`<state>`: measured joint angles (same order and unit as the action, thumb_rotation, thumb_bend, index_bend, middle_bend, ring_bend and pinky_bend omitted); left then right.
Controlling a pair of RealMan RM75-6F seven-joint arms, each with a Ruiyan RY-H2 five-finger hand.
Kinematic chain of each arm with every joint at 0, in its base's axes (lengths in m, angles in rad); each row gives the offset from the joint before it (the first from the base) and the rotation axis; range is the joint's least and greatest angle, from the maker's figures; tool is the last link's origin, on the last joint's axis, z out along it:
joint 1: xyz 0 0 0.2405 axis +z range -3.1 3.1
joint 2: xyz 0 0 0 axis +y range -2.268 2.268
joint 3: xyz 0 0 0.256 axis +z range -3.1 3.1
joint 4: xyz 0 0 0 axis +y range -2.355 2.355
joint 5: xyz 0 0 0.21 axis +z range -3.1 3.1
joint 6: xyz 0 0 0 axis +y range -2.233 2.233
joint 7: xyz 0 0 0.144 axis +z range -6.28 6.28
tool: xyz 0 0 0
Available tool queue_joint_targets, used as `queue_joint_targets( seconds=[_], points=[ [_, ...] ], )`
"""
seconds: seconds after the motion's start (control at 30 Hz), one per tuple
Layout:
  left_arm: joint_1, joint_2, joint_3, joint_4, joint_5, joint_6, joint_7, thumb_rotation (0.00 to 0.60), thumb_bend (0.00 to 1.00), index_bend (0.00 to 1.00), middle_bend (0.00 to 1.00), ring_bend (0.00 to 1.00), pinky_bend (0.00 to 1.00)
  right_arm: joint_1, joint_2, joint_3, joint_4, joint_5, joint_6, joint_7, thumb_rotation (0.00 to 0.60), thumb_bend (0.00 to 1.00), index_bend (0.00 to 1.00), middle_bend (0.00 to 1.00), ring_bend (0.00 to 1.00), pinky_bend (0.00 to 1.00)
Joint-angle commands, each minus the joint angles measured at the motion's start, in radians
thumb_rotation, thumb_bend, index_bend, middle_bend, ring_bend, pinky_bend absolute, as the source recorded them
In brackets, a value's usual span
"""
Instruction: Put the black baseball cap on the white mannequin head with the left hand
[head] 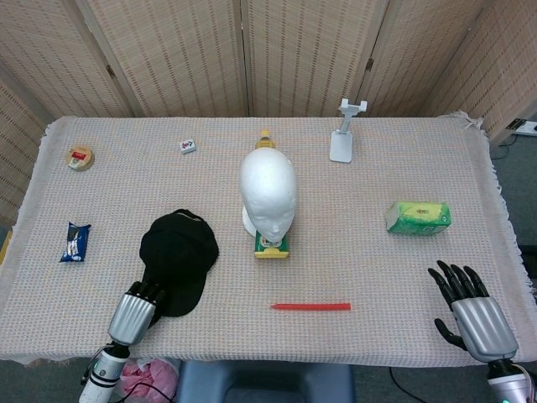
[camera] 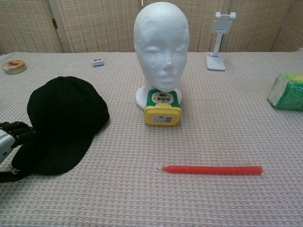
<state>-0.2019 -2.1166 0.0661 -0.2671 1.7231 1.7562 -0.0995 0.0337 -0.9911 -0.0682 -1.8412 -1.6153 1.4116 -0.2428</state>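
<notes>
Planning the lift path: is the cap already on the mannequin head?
No, the black baseball cap lies flat on the tablecloth to the left of the bare white mannequin head.

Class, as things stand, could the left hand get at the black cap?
Probably yes: the left hand is already at the brim of the cap, with nothing between them; whether it grips is unclear.

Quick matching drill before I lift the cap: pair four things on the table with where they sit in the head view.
Things:
1. black cap
2. red pen
3. green pack
4. tape roll

Places:
A. far left corner
B. right of the mannequin head
C. by the left hand
D. near edge, in front of the head

Pairs: 1-C, 2-D, 3-B, 4-A
</notes>
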Motion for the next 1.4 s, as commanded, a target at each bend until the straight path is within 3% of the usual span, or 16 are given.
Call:
queue_joint_targets(
  seconds=[0.03, 0.5, 0.83, 1.4],
  points=[
    [0.0, -0.017, -0.014, 0.018, -0.018, 0.006, -0.01, 0.6, 0.26, 0.51, 0.54, 0.42, 0.55, -0.002, 0.003, 0.0, -0.001, -0.003, 0.005, 0.004, 0.6, 0.25, 0.0, 0.0, 0.0, 0.0],
    [-0.017, -0.097, -0.112, 0.097, -0.13, 0.085, -0.068, 0.6, 0.41, 0.66, 0.68, 0.54, 0.65, -0.007, 0.001, -0.007, -0.002, -0.013, 0.007, -0.006, 0.6, 0.25, 0.0, 0.0, 0.0, 0.0],
    [-0.043, -0.096, -0.114, 0.119, -0.139, 0.156, -0.059, 0.6, 0.46, 0.72, 0.75, 0.59, 0.69, -0.009, 0.001, -0.009, -0.002, -0.014, 0.005, -0.009, 0.6, 0.25, 0.0, 0.0, 0.0, 0.0],
    [-0.088, 0.014, -0.078, 0.056, -0.101, 0.347, 0.135, 0.6, 0.46, 0.72, 0.75, 0.59, 0.69, -0.019, 0.016, -0.02, -0.001, -0.056, 0.033, 0.021, 0.6, 0.25, 0.0, 0.0, 0.0, 0.0]
  ],
)
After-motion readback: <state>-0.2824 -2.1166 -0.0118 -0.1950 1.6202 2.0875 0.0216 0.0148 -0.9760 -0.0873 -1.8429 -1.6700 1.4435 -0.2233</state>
